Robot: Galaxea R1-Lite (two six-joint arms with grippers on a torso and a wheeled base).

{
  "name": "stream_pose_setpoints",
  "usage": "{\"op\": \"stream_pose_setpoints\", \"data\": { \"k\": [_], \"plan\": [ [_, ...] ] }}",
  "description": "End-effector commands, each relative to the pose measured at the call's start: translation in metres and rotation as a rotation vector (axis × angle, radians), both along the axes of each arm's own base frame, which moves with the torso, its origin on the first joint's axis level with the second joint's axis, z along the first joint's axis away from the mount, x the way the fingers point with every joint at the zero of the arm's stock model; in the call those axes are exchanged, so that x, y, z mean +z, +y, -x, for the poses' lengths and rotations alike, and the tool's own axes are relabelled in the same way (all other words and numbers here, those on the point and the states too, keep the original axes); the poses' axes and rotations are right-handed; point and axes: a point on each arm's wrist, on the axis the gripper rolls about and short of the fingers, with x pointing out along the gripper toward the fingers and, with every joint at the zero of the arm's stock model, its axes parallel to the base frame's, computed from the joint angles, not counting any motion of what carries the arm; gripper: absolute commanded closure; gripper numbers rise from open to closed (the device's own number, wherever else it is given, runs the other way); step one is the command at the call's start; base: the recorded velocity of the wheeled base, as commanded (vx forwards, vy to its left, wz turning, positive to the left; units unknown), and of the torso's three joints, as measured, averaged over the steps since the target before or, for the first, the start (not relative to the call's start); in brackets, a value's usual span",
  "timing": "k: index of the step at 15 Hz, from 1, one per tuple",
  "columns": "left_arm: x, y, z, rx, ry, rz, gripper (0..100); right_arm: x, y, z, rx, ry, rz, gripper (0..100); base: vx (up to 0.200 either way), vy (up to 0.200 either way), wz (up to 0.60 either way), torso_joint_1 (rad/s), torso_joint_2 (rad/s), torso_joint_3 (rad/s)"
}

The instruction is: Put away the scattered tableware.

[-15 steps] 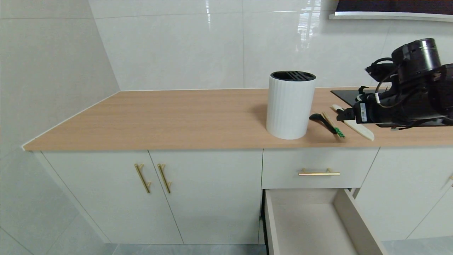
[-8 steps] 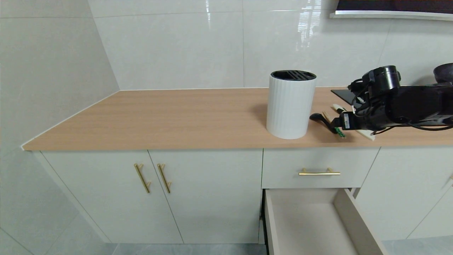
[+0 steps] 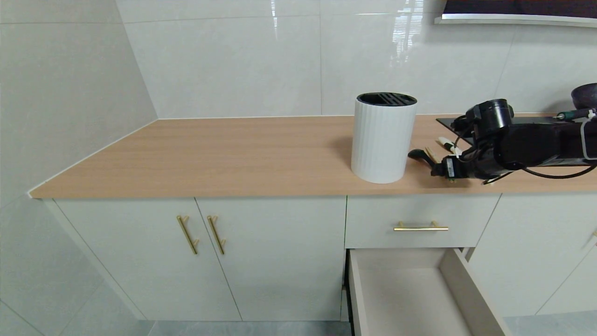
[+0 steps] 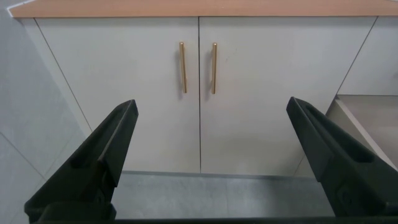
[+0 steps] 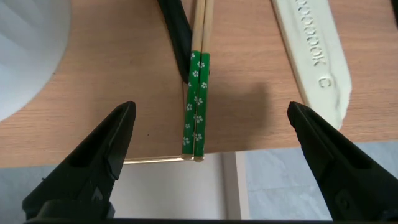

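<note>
**right gripper lined up on the chopsticks at the counter's front edge**

the step in hand looks like the first pick-up: the right gripper [image 5: 208, 163] hangs low at the front edge of the counter [image 3: 233, 154], near its right end, with its jaws spread wide and nothing between them. the chopsticks [image 5: 196, 112] lie as a pair, side by side. their green flowered ends sit right at the front edge, roughly midway between the spread fingers. a black spoon [image 5: 177, 34] lies against their left side, its handle touching or slipping under them. a cream rice paddle [image 5: 314, 56] lies apart on the other side. the white ribbed holder [image 3: 383, 137] stands upright just beside the spoon, toward the middle of the counter, its slotted black top open to the air. below the counter a drawer [image 3: 450, 280] is pulled out with nothing in it.

the left gripper [image 4: 211, 165] is also spread wide and holds nothing, low in front of the cabinet doors [image 4: 261, 93].

nothing seems put away yet. the next move probably calls for easing the right gripper onto the green ends and closing across both sticks at once. the sticks are thin and lie flat, so the fingers would need to get right down to the surface. the spoon handle is close enough to be caught or nudged, and a careless push could tip the sticks off the edge.
</note>
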Motion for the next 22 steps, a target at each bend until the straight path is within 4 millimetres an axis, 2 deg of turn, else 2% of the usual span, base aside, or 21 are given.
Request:
{"op": "stream_pose_setpoints", "data": {
  "k": [1, 11, 12, 19, 22],
  "plan": [
    [0.0, 0.0, 0.0, 0.001, 0.0, 0.0, 0, -0.004, 0.002, -0.002, 0.003, 0.006, 0.0, 0, 0.0, 0.0, 0.0, 0.0, 0.0, 0.0],
    [0.0, 0.0, 0.0, 0.001, 0.0, 0.0, 0, -0.014, 0.009, -0.009, 0.017, 0.02, -0.002, 0, 0.0, 0.0, 0.0, 0.0, 0.0, 0.0],
    [0.0, 0.0, 0.0, 0.001, 0.0, 0.0, 0, -0.015, 0.01, -0.01, 0.017, 0.022, -0.002, 100, 0.0, 0.0, 0.0, 0.0, 0.0, 0.0],
    [0.0, 0.0, 0.0, 0.001, 0.0, 0.0, 0, -0.01, 0.009, -0.008, 0.014, 0.011, -0.003, 100, 0.0, 0.0, 0.0, 0.0, 0.0, 0.0],
    [0.0, 0.0, 0.0, 0.001, 0.001, 0.0, 0, 0.0, 0.007, -0.003, 0.009, -0.012, -0.006, 100, 0.0, 0.0, 0.0, 0.0, 0.0, 0.0]
  ]
}}
